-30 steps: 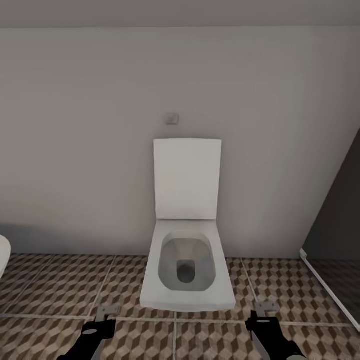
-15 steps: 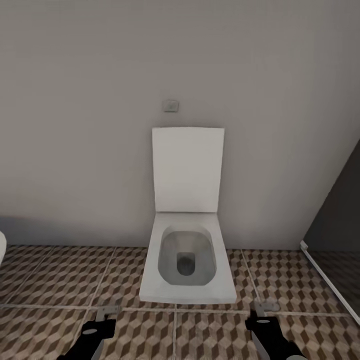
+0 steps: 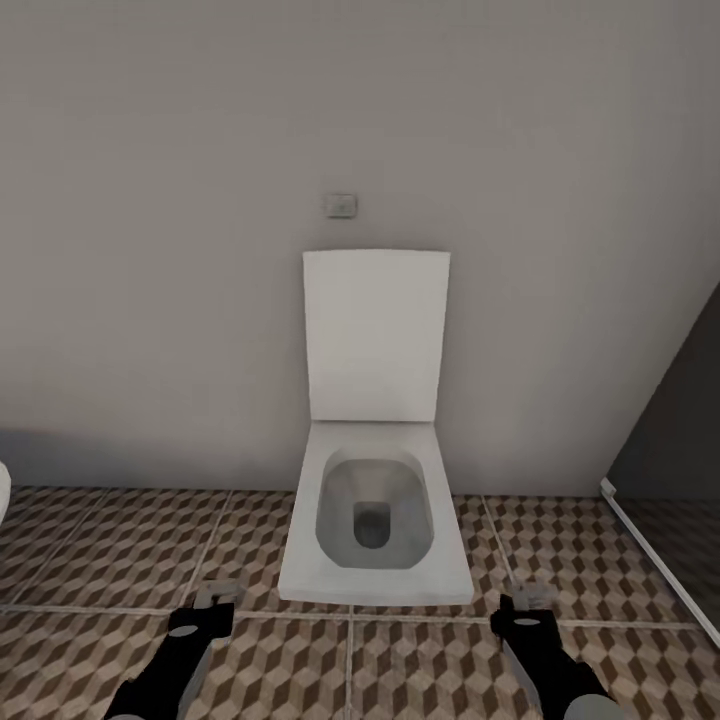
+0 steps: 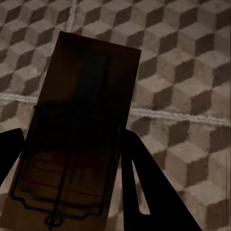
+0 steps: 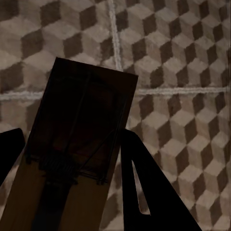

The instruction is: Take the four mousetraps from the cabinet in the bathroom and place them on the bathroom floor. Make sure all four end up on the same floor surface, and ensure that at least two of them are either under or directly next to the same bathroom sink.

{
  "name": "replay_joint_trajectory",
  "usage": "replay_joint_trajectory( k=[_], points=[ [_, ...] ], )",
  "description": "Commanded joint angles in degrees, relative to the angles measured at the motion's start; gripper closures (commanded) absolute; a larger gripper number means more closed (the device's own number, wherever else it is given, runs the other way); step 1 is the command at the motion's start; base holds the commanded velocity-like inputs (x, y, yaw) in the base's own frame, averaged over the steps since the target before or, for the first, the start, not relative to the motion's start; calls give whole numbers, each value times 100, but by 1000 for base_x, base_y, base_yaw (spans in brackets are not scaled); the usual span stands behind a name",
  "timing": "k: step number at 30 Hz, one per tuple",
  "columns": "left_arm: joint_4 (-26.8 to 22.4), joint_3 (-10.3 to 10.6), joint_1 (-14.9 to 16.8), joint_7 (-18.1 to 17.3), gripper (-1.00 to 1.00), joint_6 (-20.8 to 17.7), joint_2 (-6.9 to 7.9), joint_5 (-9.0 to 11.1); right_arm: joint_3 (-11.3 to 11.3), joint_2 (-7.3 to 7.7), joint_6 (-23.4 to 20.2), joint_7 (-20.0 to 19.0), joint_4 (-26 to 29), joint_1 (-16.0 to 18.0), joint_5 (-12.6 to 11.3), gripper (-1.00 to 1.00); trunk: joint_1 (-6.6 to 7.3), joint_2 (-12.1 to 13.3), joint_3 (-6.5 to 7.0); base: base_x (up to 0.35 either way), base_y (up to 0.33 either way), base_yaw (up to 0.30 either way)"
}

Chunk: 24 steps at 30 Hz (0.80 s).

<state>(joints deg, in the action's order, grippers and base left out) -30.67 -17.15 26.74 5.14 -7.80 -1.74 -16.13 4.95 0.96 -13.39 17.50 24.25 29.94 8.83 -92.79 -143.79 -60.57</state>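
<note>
Bathroom floor (image 3: 110,560): square tiles, brown-beige-white cube print, pale grout; spreads beneath both grippers. White toilet (image 3: 375,530) with raised lid against the grey wall, ahead of and between the two arms; small wall plate (image 3: 341,205) above the lid.

Left gripper (image 3: 205,610): clamped on a mousetrap (image 4: 77,139), flat wooden board, dark wire frame, faint red lines near the gripped end. Board sits between the dark fingers (image 4: 144,183) and juts forward past their tips, over the tiles.

Right gripper (image 3: 525,605): clamped on a second mousetrap (image 5: 79,144), same wooden board, dark wire and spring bar across it; held between the fingers (image 5: 144,183), far end projecting beyond them above a grout line
</note>
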Motion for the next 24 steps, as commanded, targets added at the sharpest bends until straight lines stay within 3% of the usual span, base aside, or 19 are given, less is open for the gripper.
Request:
replay_joint_trajectory(
  k=[1,9,24],
  points=[
    [-34,-34,24,-29,100,-51,-23,-51,23,-8,-57,-10,36,34,42,100,1,-2,-6,0,0,0],
    [-116,-34,297,-31,100,-288,-139,-47,29,-54,-115,-41,61,414,-7,100,1,-2,-6,0,0,0],
    [-131,-59,349,-31,100,-177,-160,-14,33,-69,-106,-72,62,495,-12,100,1,-2,-6,0,0,0]
  ],
)
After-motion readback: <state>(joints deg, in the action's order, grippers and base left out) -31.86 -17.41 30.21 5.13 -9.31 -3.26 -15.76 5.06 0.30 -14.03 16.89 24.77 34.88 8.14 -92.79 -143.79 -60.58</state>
